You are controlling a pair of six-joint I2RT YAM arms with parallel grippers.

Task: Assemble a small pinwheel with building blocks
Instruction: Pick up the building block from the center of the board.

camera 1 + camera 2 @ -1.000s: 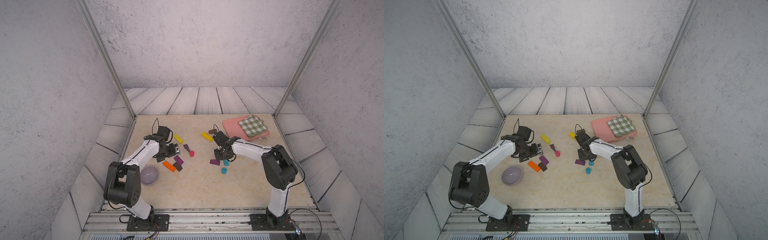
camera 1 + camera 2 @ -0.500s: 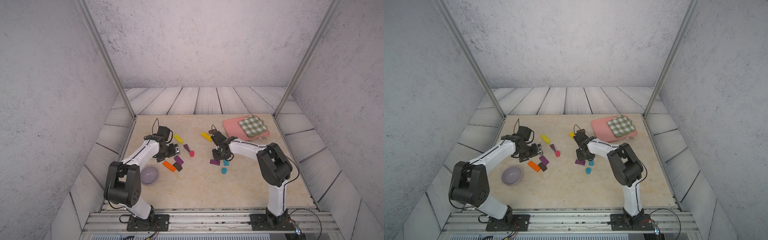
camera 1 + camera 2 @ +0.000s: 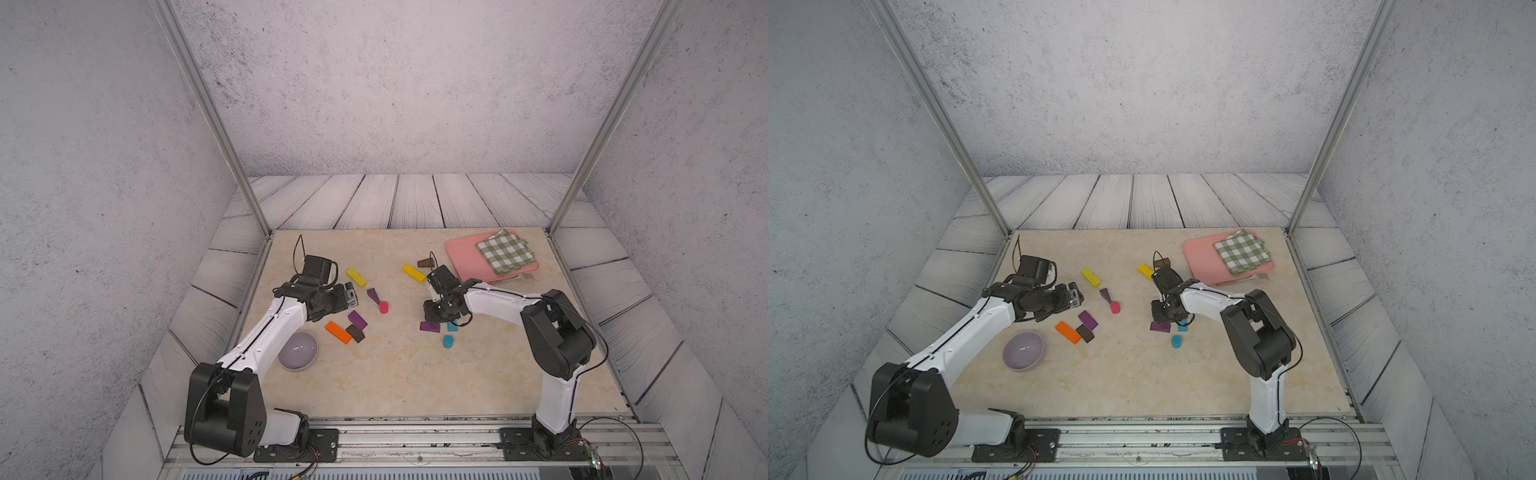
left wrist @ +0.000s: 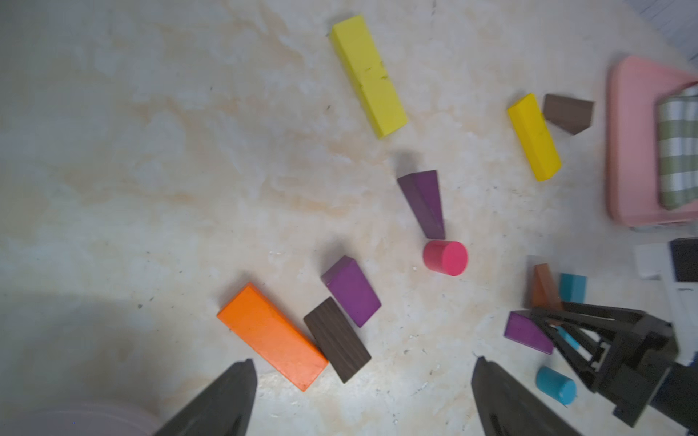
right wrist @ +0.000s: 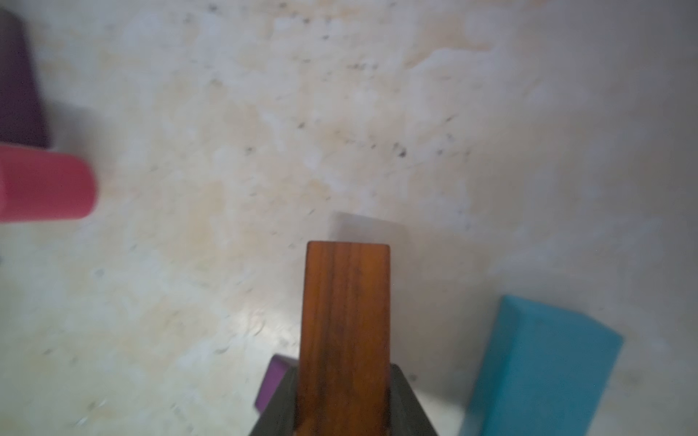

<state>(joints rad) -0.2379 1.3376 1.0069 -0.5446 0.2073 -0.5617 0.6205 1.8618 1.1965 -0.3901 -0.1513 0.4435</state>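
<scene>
Here we see our right end effector (image 5: 343, 372) pinching a brown block (image 5: 345, 302); our left end effector (image 4: 362, 392) hangs spread wide.

Left end effector (image 3: 1074, 296) hangs well above the table (image 3: 1142, 382), facing a loose bunch: an orange bar (image 3: 1068, 332) touching a dark brown block (image 3: 1085, 333), a purple block (image 3: 1088, 320) just beside that, then a purple wedge (image 3: 1105, 295) tipped toward the pink cylinder (image 3: 1115, 307). A yellow bar (image 3: 1091, 277) sits further back.

Right end effector (image 3: 1162, 318) points down at a tilt by a flat purple piece (image 3: 1160, 327) and a teal block (image 3: 1182, 327), with a blue cylinder (image 3: 1177, 341) near. Can't really tell from up here if it's gripping anything. A second yellow bar (image 3: 1146, 271) and a brown wedge (image 3: 1162, 263) lie near the pink tray (image 3: 1200, 266) with its checked cloth (image 3: 1239, 251). Lilac bowl (image 3: 1022, 351) is beside the left arm.
</scene>
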